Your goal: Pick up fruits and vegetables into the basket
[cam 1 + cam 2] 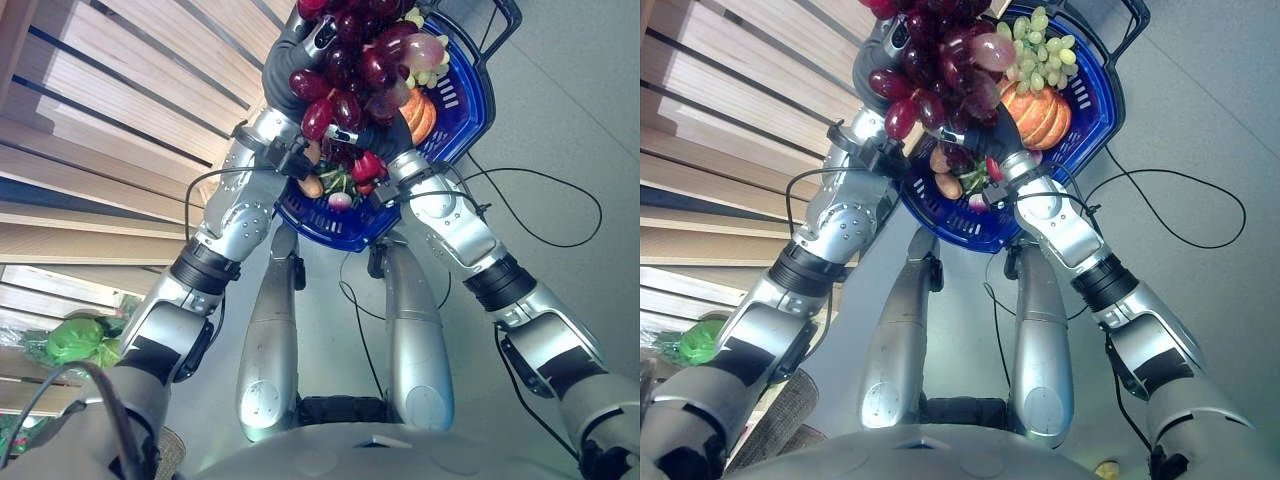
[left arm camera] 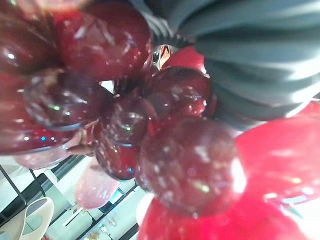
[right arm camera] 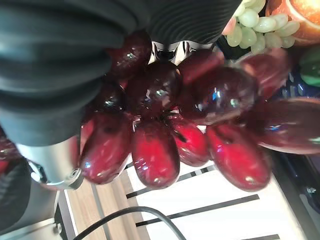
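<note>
A big bunch of dark red grapes (image 1: 340, 70) hangs over the blue basket (image 1: 470, 120), pressed between my two hands. My left hand (image 1: 285, 60) lies against the bunch's left side. On the near right side sits my right hand (image 1: 395, 135), low over the basket. The grapes (image 3: 200, 100) crowd close in the right wrist view and likewise in the left wrist view (image 2: 185, 165). Inside the basket lie an orange pumpkin (image 1: 1035, 115), green grapes (image 1: 1040, 55), a red pepper (image 1: 368, 165) and other small produce.
The basket stands on the grey floor (image 1: 570, 150), its black handle (image 1: 505, 20) at the far side. A slatted wooden shelf unit (image 1: 100, 120) runs along the left. A green leafy vegetable (image 1: 75, 340) lies on a low shelf at the near left.
</note>
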You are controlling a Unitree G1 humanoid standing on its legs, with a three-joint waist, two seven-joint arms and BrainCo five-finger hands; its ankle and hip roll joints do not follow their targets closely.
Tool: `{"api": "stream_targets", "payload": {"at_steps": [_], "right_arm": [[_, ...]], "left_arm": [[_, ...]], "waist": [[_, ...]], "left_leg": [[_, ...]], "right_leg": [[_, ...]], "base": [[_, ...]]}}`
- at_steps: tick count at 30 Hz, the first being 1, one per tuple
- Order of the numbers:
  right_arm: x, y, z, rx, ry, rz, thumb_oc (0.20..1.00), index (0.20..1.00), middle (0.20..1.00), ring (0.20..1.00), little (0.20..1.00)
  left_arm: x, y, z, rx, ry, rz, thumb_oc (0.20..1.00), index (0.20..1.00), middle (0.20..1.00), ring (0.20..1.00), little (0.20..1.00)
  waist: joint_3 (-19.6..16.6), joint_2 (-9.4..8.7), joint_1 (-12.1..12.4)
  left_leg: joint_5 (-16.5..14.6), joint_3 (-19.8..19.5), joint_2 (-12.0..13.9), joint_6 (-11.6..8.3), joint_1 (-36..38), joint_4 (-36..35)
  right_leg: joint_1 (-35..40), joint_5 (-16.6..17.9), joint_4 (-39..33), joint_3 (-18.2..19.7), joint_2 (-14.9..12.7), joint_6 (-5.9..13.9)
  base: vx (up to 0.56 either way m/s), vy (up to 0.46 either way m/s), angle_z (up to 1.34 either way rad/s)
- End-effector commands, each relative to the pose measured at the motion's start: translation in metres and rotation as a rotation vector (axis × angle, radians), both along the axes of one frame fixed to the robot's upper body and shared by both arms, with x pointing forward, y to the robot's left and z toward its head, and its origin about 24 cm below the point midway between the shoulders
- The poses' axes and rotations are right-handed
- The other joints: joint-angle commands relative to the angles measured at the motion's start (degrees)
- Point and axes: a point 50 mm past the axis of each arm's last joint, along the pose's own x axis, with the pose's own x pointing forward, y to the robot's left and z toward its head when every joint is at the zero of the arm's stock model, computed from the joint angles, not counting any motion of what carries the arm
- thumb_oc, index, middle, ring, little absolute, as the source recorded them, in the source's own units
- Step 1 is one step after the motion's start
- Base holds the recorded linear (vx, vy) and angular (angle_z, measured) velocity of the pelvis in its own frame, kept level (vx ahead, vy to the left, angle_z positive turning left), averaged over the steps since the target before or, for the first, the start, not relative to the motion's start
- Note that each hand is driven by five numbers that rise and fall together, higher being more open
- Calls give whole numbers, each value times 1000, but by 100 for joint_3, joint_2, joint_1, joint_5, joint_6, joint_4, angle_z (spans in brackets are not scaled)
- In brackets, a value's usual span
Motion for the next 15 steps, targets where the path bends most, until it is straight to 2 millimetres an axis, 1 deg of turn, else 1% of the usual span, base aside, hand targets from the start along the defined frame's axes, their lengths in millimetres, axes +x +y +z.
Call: {"api": "stream_targets", "payload": {"at_steps": [1, 8, 10, 11, 12, 13, 15], "right_arm": [[-14, 22, 43, 122, -167, 94, 200, 200, 200, 200, 200], [-15, 23, 42, 123, -172, 90, 200, 200, 200, 200, 200], [-14, 20, 42, 126, -173, 84, 200, 200, 200, 200, 200], [-14, 20, 43, 127, -174, 81, 200, 200, 200, 200, 200], [-14, 20, 43, 127, -175, 80, 200, 200, 200, 200, 200], [-14, 20, 43, 128, -176, 79, 200, 200, 200, 200, 200], [-14, 17, 44, 131, -179, 72, 200, 200, 200, 200, 200]], "left_arm": [[-43, -33, 19, -17, -187, -222, 200, 200, 200, 200, 200], [-42, -31, 18, -34, -179, -198, 200, 200, 200, 200, 200], [-38, -27, 19, -47, -161, -139, 200, 200, 200, 200, 200], [-36, -25, 19, -54, -151, -96, 780, 780, 780, 780, 780], [-35, -23, 20, -54, -149, -74, 1000, 1000, 1000, 1000, 1000], [-34, -23, 20, -54, -152, -60, 1000, 1000, 1000, 1000, 1000], [-32, -12, 22, -65, -183, 90, 1000, 1000, 1000, 1000, 1000]], "waist": [[-265, -202, 119], [-265, -194, 120], [-265, -189, 125], [-265, -186, 129], [-265, -185, 130], [-265, -185, 131], [-265, -172, 149]], "left_leg": [[-684, 354, -384, 266, 30, 554], [-683, 352, -390, 268, 11, 574], [-687, 347, -392, 268, 17, 578], [-685, 342, -394, 266, 18, 575], [-683, 340, -394, 268, 23, 565], [-682, 339, -394, 269, 25, 561], [-681, 320, -401, 272, -4, 582]], "right_leg": [[468, 909, -1295, 188, 206, 656], [444, 911, -1280, 195, 209, 650], [448, 904, -1272, 196, 209, 651], [449, 901, -1271, 195, 209, 653], [451, 900, -1274, 193, 207, 655], [452, 899, -1276, 192, 206, 656], [429, 891, -1253, 191, 209, 655]], "base": [[0, 0, 0], [0, 0, 0], [0, 0, 0], [0, 0, 0], [0, 0, 0], [0, 0, 0], [0, 0, 0]]}}
